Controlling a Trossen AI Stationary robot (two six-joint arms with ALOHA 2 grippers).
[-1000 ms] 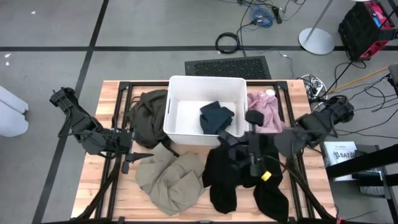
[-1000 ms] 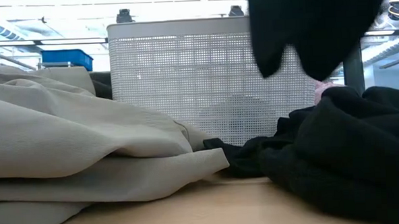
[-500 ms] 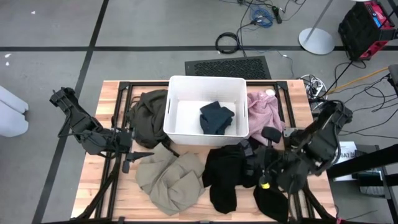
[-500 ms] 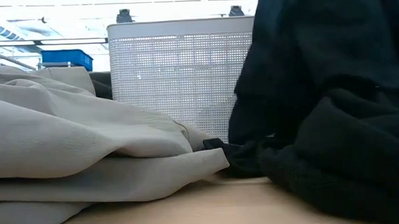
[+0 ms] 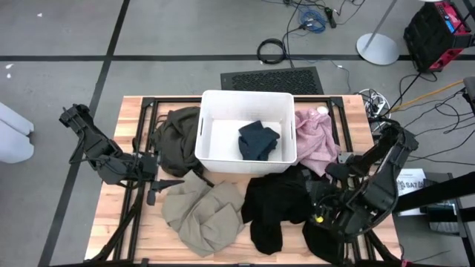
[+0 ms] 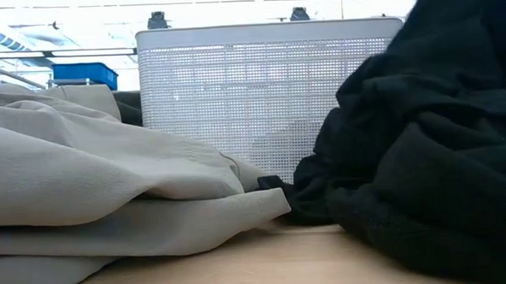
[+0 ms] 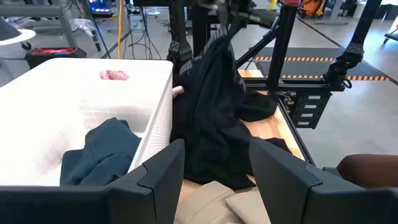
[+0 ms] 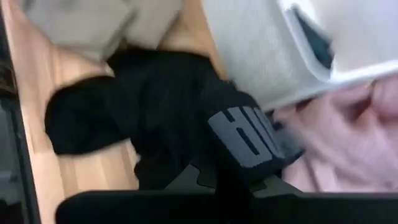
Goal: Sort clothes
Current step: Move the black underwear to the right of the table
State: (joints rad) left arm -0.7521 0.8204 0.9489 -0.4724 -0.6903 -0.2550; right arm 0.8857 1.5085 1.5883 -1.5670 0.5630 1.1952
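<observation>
Fingers of right gripper (image 5: 320,211) clamped on black garment (image 5: 278,208), lifting part of it above tabletop (image 5: 133,245) near front-right, rest draped down in front of white bin (image 5: 215,159). Left gripper (image 5: 167,184) fingers apart, idle, left of beige garment (image 5: 202,213). Teal garment (image 5: 257,139) inside bin. Olive garment (image 5: 177,137) touching bin's left wall, pink garment (image 5: 315,133) just beside its right.

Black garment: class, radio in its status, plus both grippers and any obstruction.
Right gripper shut on black garment, lifting it near the table's front. Left gripper open, idle beside beige garment. White bin holds the teal garment only.
</observation>
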